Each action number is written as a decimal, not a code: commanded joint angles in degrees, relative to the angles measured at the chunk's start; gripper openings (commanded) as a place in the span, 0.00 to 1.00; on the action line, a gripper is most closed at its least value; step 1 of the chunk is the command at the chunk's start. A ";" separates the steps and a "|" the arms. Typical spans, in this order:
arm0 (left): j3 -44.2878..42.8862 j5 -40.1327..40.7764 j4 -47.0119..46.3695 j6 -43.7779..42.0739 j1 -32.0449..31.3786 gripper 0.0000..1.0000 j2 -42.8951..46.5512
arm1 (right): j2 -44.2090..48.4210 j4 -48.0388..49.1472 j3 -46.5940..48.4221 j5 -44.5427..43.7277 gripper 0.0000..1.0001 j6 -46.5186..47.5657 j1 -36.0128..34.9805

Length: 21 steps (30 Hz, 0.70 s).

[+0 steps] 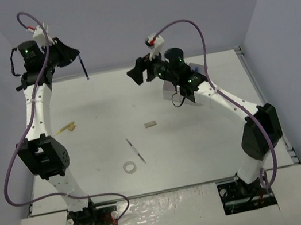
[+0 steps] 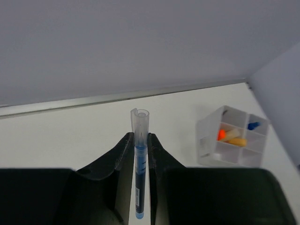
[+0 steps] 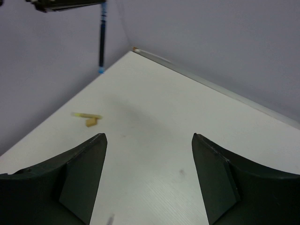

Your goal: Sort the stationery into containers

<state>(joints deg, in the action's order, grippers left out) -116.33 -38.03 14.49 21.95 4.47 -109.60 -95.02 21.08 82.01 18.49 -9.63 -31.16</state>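
Blue pen [image 2: 139, 164] hangs upright, clamped in the left tool [image 2: 139, 140] at 10 o'clock above the tabletop [image 1: 202, 138]. Yellow bar [image 1: 66, 128] lies at 9 o'clock. Thin grey stick [image 1: 135, 150] and clear tape ring [image 1: 129, 167] lie near 6, and the small grey block [image 1: 151, 124] is by the centre. Right tool [image 3: 147, 138], at 1 o'clock, gapes empty. White tray [image 2: 207, 142] holds orange-capped and blue-capped items.

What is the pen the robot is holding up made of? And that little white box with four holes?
The pen looks like plastic: its cap is clear and see-through, and its barrel is dark blue and smooth. The box is a tray, probably plastic too: its walls look thin, cloudy white and a little glossy. It is too far away to be sure.
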 commanded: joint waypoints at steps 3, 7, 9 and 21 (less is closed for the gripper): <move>5.32 -7.82 -6.58 12.09 -1.54 0.00 8.43 | -10.96 12.82 14.38 9.02 0.67 -10.85 -5.14; 7.18 -7.57 -5.29 7.65 -2.40 0.00 11.58 | -14.91 12.41 19.62 9.76 0.67 -11.14 -7.49; 8.07 -8.25 -5.22 6.81 -2.72 0.00 12.54 | -16.74 11.81 21.57 9.63 0.67 -11.09 -8.17; 13.94 -10.62 -6.82 4.81 -3.86 0.00 15.08 | -21.91 9.12 27.17 1.87 0.62 -9.33 -9.21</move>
<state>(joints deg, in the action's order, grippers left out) -102.61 -46.39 12.21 27.67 1.08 -98.17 -116.63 25.61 105.11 22.92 -19.27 -40.15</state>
